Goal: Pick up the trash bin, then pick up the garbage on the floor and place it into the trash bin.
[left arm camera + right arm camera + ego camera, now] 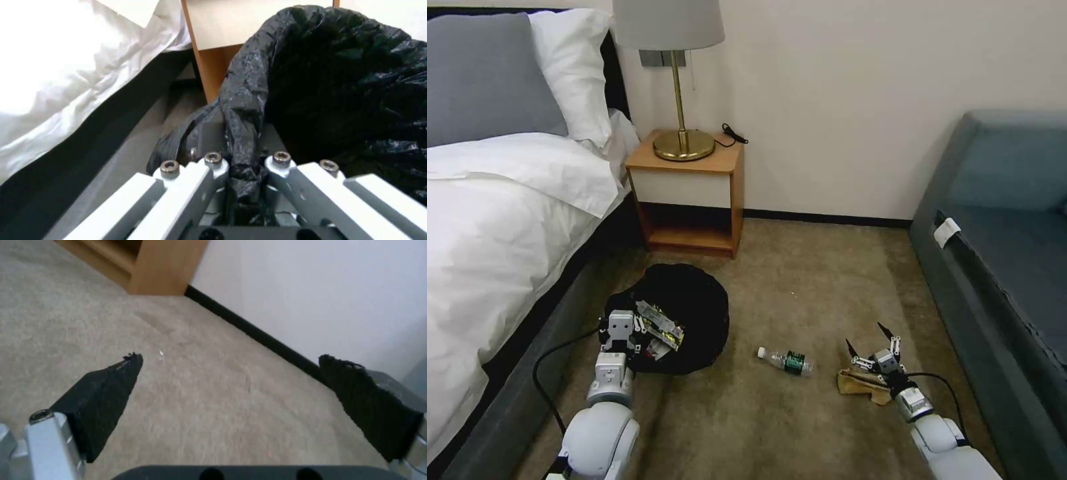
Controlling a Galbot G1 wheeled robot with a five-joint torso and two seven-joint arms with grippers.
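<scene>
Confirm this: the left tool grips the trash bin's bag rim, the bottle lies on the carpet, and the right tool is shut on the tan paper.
Wrong on one count: the right tool is open, fingers spread, as the right wrist view shows. The rest stands.

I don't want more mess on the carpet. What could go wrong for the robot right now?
The left gripper seems to pinch mostly the bag at the trash bin rim, so the bin might slip or tip, spilling the wrappers inside. The open right gripper is above the tan paper, which lies flat and may be hard to grab. The bottle could roll if bumped.
</scene>
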